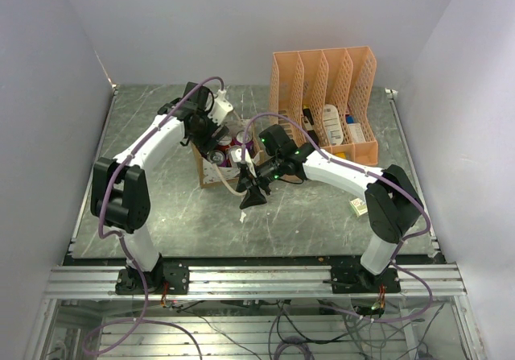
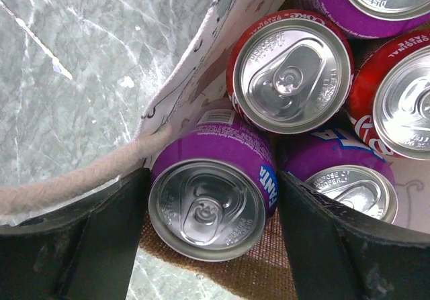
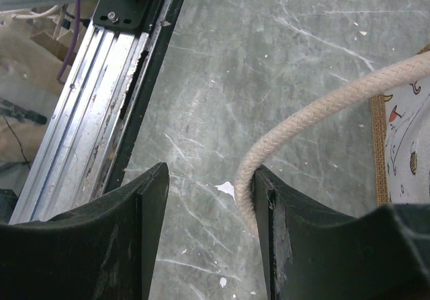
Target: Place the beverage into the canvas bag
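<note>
The canvas bag [image 1: 207,171] stands mid-table, with off-white speckled sides [image 2: 201,65] and a brown edge [image 2: 248,273]. Several cans stand inside it: a red Coke can [image 2: 290,72], another red can [image 2: 403,105] and three purple cans [image 2: 349,186]. My left gripper [image 1: 213,144] hangs over the bag's mouth. In the left wrist view it [image 2: 213,179] is open around a purple Fanta can [image 2: 208,206], which tilts over the bag's brown edge. My right gripper [image 1: 252,197] is open in front of the bag. A cream rope handle [image 3: 316,109] rests against the inner face of its right finger [image 3: 295,246].
An orange file organizer [image 1: 326,94] with a few items stands at the back right. A small box [image 1: 358,207] lies by the right arm. The aluminium rail [image 3: 87,112] runs along the table's near edge. A white scrap [image 3: 226,189] lies on the table.
</note>
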Robot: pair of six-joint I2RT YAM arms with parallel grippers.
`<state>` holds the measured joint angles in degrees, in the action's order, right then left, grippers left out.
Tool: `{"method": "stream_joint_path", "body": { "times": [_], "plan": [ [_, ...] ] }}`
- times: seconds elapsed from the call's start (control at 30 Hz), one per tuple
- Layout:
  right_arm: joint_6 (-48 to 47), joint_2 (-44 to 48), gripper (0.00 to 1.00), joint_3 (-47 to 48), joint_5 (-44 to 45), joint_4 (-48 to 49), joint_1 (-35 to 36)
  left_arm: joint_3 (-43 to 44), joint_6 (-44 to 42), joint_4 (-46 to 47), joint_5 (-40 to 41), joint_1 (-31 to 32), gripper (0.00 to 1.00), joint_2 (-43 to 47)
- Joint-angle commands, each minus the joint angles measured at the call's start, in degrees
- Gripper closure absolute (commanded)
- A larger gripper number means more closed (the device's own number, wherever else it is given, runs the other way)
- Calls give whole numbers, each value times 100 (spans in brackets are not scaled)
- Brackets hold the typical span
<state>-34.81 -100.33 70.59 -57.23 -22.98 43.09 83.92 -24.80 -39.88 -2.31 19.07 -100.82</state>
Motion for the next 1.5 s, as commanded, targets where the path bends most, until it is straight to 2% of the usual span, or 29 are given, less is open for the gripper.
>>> {"method": "stream_joint_path", "body": {
  "times": [0.0,0.23,0.63,1.07,1.17,1.47],
  "plan": [
    [24,104,47,-41,-168,-110,62,-9,47,203,259,-35,14,205],
    [29,126,47,-44,-120,-86,70,-62,149,264,263,-38,11,383],
    [21,84,47,-29,-93,-111,78,-220,156,369,263,-35,11,705],
    [283,128,45,-9,185,62,103,-562,-6,477,-27,-40,12,1540],
    [372,182,42,23,344,122,120,-719,26,602,97,-44,12,1808],
    [650,638,23,79,1072,349,121,-1400,70,1100,454,-109,8,2901]
  ]
}}
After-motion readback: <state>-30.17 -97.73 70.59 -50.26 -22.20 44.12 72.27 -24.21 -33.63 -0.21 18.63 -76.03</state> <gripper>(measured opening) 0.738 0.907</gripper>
